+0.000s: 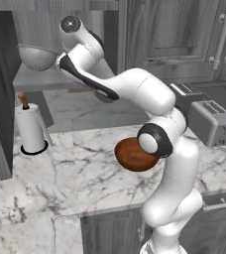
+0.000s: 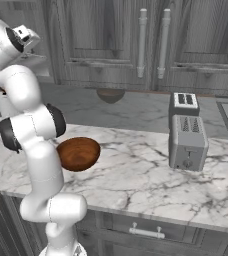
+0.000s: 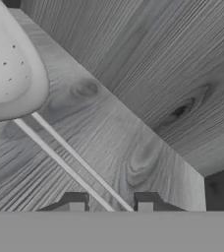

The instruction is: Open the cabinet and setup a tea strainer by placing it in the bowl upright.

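Grey wood-grain cabinet [image 1: 6, 94] stands open at the left of the kitchen, and on its grey shelf [image 1: 40, 79] lies the tea strainer [image 1: 35, 57], its mesh bowl rounded side down. Marble tabletop [image 1: 60, 173] below carries the reddish-brown bowl [image 2: 79, 153], a paper-towel roll [image 1: 30, 130] and a toaster [image 2: 187, 142], all well apart. White arm reaches up into the cabinet, and the pincer [image 3: 110, 206] has its tips a little apart astride the strainer's thin handle [image 3: 65, 157], though whether they press on it I cannot tell.
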### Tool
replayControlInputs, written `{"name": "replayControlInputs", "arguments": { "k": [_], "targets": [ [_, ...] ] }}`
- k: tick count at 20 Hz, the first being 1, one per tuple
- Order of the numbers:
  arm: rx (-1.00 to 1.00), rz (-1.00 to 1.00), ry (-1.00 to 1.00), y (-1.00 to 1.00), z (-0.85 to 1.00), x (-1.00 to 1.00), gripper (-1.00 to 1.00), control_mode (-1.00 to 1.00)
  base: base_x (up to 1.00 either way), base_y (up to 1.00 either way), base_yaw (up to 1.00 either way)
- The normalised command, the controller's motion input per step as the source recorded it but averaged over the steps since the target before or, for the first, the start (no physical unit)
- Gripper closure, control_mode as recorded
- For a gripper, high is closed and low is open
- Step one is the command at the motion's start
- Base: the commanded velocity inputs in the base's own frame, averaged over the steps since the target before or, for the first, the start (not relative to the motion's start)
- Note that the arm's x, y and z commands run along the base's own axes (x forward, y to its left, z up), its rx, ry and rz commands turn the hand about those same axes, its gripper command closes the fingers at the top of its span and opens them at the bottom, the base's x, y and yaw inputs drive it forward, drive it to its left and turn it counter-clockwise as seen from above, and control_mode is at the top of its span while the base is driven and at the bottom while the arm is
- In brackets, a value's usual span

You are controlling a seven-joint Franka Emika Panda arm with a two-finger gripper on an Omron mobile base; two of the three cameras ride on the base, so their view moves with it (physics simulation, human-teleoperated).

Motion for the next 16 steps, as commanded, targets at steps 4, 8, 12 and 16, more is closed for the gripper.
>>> {"name": "replayControlInputs", "arguments": {
  "k": [4,8,12,16],
  "targets": [
    [0.0,-0.13,-0.06,0.0,0.13,-0.46,1.0,-1.0,0.0,0.0,0.0],
    [0.0,-0.13,-0.09,-0.01,0.09,-0.64,1.0,-1.0,0.0,0.0,0.0],
    [0.0,-0.12,-0.13,0.0,0.16,-0.74,1.0,-1.0,0.0,0.0,0.0],
    [0.0,-0.12,-0.12,0.0,0.13,-0.74,1.0,-1.0,0.0,0.0,0.0]
  ]
}}
